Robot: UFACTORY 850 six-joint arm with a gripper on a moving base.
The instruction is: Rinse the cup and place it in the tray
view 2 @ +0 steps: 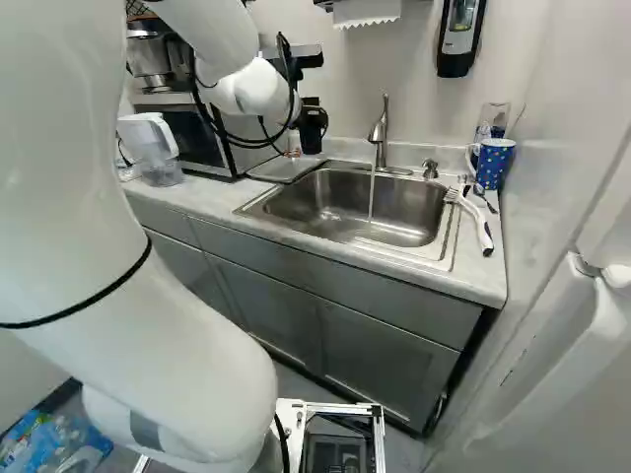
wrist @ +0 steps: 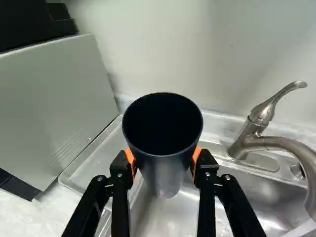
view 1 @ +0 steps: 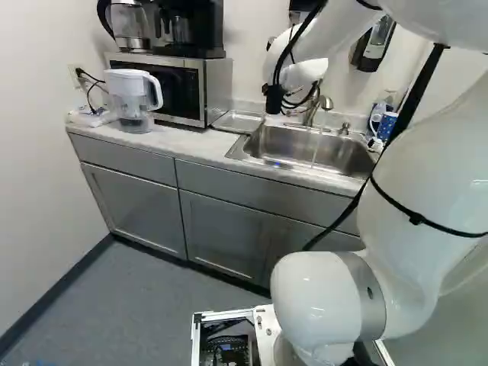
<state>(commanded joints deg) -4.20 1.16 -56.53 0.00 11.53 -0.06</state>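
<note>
My gripper [view 2: 304, 116] is up near the wall, around the sink's left end in the right base view. It holds a dark cup [view 2: 314, 134]. In the wrist view the gripper [wrist: 163, 160] is shut on the cup [wrist: 165, 168], with orange pads [wrist: 196, 157] pressing its sides; the cup's open mouth shows and its inside looks dark. The metal tray [wrist: 91, 160] lies on the counter beside the cup, between microwave and sink. It shows too as a flat tray [view 1: 238, 122] in the left base view. Water runs from the faucet [view 2: 380, 133] into the sink [view 2: 340, 232].
The microwave [view 1: 194, 88] stands beyond the tray, with a coffee maker [view 1: 183, 27] on top and a water pitcher [view 1: 131, 95] beside it. Right of the sink are a blue mug [view 2: 495, 163] and a brush [view 2: 478, 222]. A soap dispenser [view 2: 458, 34] hangs on the wall.
</note>
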